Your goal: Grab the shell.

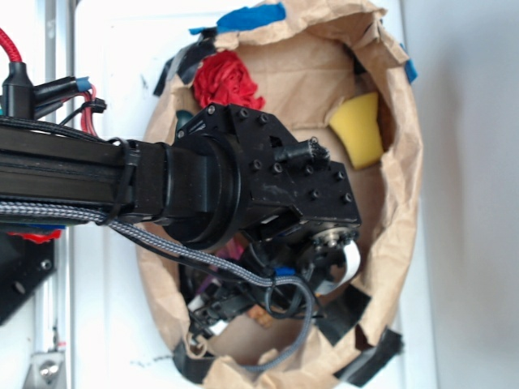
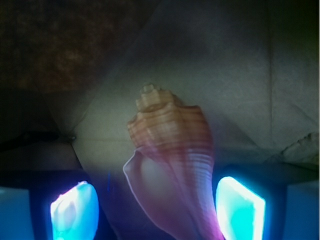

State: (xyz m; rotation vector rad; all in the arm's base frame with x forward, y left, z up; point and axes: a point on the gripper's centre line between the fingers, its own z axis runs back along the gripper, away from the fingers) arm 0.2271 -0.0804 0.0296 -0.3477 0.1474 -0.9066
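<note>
The shell (image 2: 170, 165) fills the middle of the wrist view, closest to the lens, lying between the two glowing fingertip pads (image 2: 239, 209) of the gripper (image 2: 157, 212). Its long axis runs roughly up and down that picture, leaning a little: the stepped spire points up and away from the camera, and the tapering end runs down and slightly right toward the lower edge, between the pads. The opening of the shell faces left and toward the camera. The jaws stand apart with the shell's narrow end in the gap; the right pad is just beside the shell's flank, the left pad sits a little off it, and I cannot tell whether either pad actually presses on it. The shell rests on creased brown paper (image 2: 240, 90).

In the exterior view the black wrist of the robot arm (image 1: 243, 178) covers the middle of a torn brown paper bag (image 1: 397, 203) lying open on a white table (image 1: 462, 162), and the shell itself is mostly hidden beneath it. Inside the bag a red crumpled object (image 1: 227, 81) lies near the top edge and a yellow sponge (image 1: 358, 128) near the right wall, both well apart from the gripper. Blue tape (image 1: 251, 16) and black tape (image 1: 373, 356) hold the bag's rim.
</note>
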